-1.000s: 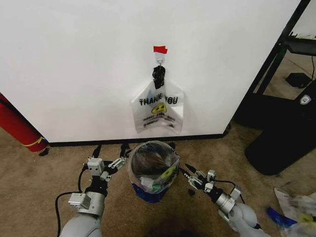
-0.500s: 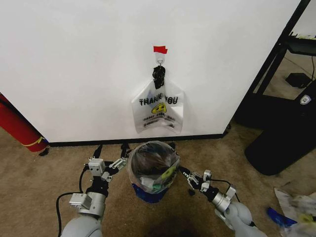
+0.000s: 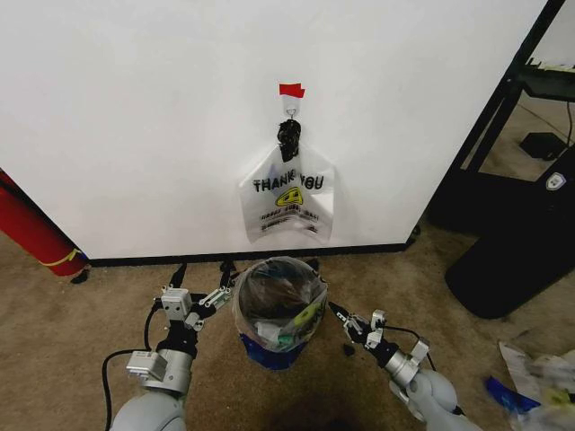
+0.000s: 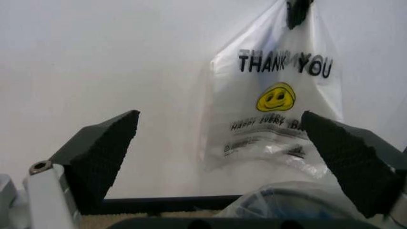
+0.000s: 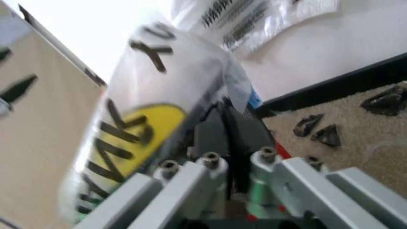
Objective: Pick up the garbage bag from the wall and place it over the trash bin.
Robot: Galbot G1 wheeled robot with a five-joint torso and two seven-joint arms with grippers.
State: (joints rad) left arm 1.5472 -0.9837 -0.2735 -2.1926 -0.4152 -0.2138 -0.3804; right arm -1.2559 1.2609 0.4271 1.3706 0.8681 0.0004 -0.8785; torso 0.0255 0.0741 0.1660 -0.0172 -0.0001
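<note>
White wall above brown carpet, bin in front of you.
Your left claw sits spread open beside the trash bin; the garbage bag hangs on the wall hook above; your right claw is pinched closed against the bin's bag-covered right side.

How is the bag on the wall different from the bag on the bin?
The bag on the wall hangs flat and tied shut from a hook; the bag on the bin is stretched wide open. The bag on the wall looks empty; the bag on the bin holds rubbish. Both are clear plastic with black letters and a yellow smiley.
</note>
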